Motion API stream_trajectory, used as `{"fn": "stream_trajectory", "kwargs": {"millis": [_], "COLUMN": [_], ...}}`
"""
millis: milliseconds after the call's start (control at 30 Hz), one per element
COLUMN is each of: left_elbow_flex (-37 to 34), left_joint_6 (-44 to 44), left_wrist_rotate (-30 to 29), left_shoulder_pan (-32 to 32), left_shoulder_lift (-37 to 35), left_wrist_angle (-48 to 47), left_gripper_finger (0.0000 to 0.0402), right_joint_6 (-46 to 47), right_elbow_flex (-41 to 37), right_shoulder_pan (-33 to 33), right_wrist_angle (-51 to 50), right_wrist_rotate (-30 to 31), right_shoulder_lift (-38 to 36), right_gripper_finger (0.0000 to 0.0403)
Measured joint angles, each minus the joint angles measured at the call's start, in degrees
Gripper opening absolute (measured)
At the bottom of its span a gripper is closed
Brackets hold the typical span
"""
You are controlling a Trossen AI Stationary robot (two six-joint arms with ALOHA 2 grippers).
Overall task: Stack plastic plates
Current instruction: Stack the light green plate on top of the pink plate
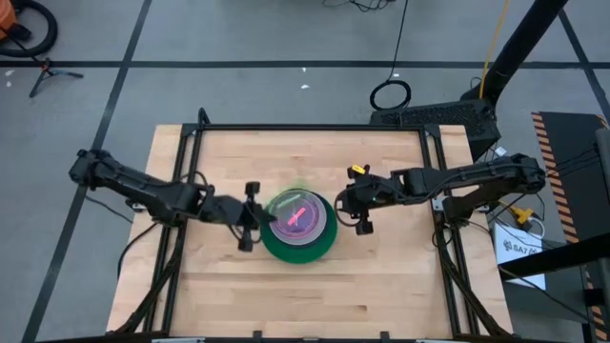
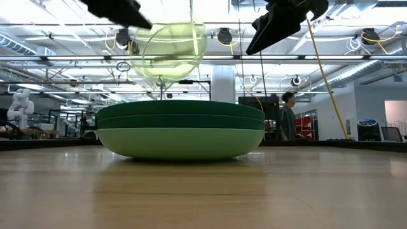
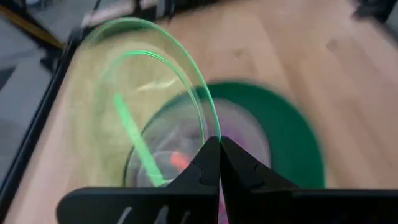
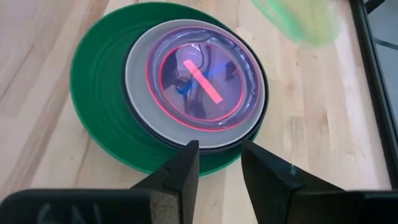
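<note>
A stack of plastic plates rests on the wooden table's middle. Its large green plates are at the bottom, with a black and a pale grey plate above them. A translucent red-rimmed plate lies on top. A translucent lime plate hangs over the stack's left side. My left gripper is shut on it. My right gripper stands open above the stack's right side, with nothing between its fingers. My left gripper pinches the lime plate's rim between its two fingers. The fingers come from the table's left, slanting down. The plate is lifted clear of the stack and steeply tilted, hanging down from the fingers.
Black frame rails run along the table's far edge and sides. Bare wood lies around the stack. In the room beyond the table a person stands.
</note>
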Motion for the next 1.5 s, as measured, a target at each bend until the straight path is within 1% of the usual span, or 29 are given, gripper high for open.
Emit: {"fn": "stream_trajectory", "kwargs": {"millis": [167,333,500,700,833,1133,1400,1500], "left_elbow_flex": [0.0,0.0,0.0,0.0,0.0,0.0,0.0,0.0], "left_joint_6": [-0.2,-4.4,-6.8,-9.6,-10.7,-13.5,-13.1,-13.2], "left_wrist_rotate": [0.0,0.0,0.0,0.0,2.3,2.4,2.4,2.4], "left_shoulder_pan": [-2.5,-2.2,-2.3,-2.2,-2.2,-1.7,-1.7,-1.7], "left_shoulder_lift": [3.7,7.5,9.5,9.6,9.6,9.6,9.6,9.6], "left_wrist_angle": [6.8,5.5,6.2,5.1,3.3,3.7,3.5,3.5], "left_gripper_finger": [0.0001,0.0003,0.0019,0.0025,0.0027,0.0028,0.0029,0.0036], "right_joint_6": [0.6,1.4,1.6,2.3,2.6,2.9,3.0,3.0], "right_elbow_flex": [0.0,0.0,0.0,0.0,0.0,0.0,0.0,0.0], "right_shoulder_pan": [0.9,1.9,2.8,2.8,2.8,2.8,2.8,2.8], "right_wrist_angle": [-0.4,-0.4,-0.6,-0.9,-1.6,-1.6,-1.6,-1.6], "right_wrist_rotate": [0.0,0.0,0.0,0.0,0.0,0.0,0.0,0.0], "right_shoulder_lift": [0.0,0.0,0.0,0.0,0.0,0.0,0.0,0.0], "right_gripper_finger": [0.0116,0.0116,0.0116,0.0116,0.0116,0.0116,0.0116,0.0116]}}
